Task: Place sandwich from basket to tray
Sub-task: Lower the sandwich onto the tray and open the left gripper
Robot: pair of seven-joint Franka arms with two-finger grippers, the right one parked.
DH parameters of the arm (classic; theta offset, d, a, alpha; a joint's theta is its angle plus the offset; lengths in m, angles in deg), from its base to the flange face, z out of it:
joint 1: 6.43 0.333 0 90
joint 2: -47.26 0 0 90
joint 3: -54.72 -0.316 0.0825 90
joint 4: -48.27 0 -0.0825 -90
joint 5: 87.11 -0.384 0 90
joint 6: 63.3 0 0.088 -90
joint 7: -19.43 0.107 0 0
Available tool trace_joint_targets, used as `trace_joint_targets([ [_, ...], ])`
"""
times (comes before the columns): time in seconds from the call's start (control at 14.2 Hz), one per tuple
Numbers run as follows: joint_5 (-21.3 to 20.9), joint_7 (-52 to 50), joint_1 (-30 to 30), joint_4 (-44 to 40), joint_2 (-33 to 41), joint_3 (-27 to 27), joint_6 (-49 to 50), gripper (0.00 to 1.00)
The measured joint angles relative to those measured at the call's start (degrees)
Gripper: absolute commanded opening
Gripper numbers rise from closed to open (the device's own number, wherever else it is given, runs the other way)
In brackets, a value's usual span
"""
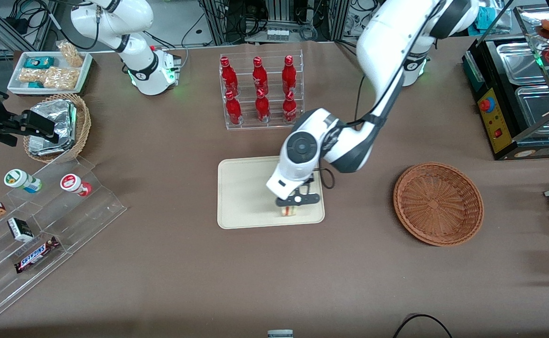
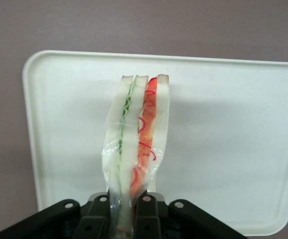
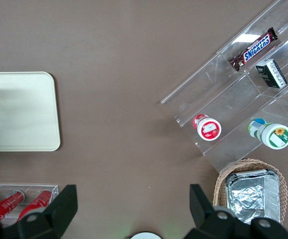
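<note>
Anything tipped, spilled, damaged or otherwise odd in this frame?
Nothing stands out. The gripper is over the tray, shut on the sandwich, whose clear wrap looks whole with the layers in place. The basket sits upright toward the working arm's end of the table, and the red bottles stand straight in their rack.

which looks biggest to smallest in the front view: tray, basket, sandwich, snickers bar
1. Tray
2. Basket, a bit smaller in area than the tray
3. Snickers bar
4. Sandwich, only partly seen below the gripper, whose fingers are shut on it over the tray, so its rank against the bar is unsure
</note>
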Motion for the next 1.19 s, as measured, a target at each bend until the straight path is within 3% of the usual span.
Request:
trace_joint_targets([
  [0.49,0.0,-7.0,-5.2,-3.6,-6.5,0.0,-4.8,0.05],
  [0.56,0.0,-7.7,-5.4,-3.6,-6.6,0.0,-4.9,0.20],
  [0.63,0.0,-8.2,-5.5,-3.7,-6.6,0.0,-4.9,0.65],
  [0.7,0.0,-8.9,-5.5,-3.7,-6.6,0.0,-4.9,1.00],
  [1.19,0.0,-10.8,-5.5,-5.4,-3.9,-0.4,-1.6,1.00],
])
